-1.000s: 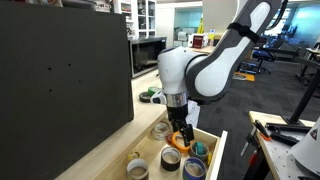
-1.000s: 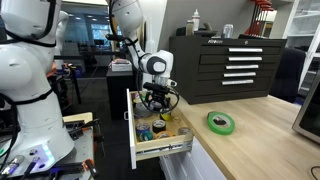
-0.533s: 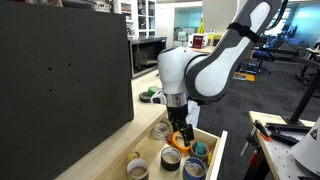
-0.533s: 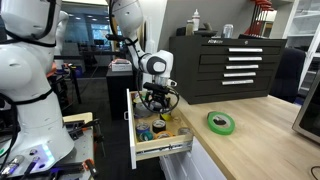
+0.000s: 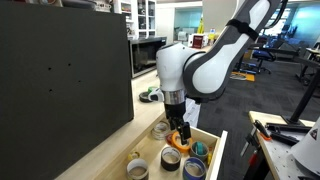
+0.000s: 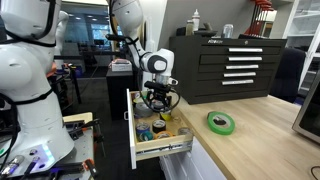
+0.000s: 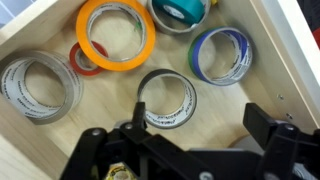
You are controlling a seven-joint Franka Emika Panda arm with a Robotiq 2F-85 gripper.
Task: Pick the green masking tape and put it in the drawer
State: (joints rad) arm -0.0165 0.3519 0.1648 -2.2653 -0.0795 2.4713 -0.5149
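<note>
Arm reaches down over the open drawer [image 6: 163, 150], gripper [image 6: 158, 101] low above its contents. In the wrist view the claw's two fingers [image 7: 100, 150] stand spread wide at the near edge of the picture and hold nothing. Under them, on the drawer floor, lie a dark-rimmed roll [image 7: 167, 120] directly below the gap, a clear roll [image 7: 10, 85] to its left, an orange roll [image 7: 148, 45] beyond, a blue roll [image 7: 197, 55] to the right and a teal roll [image 7: 183, 10] at the far edge. Green masking tape [image 6: 211, 121] lies flat on the wooden counter [image 6: 265, 135], right of the drawer, well apart from the claw.
</note>
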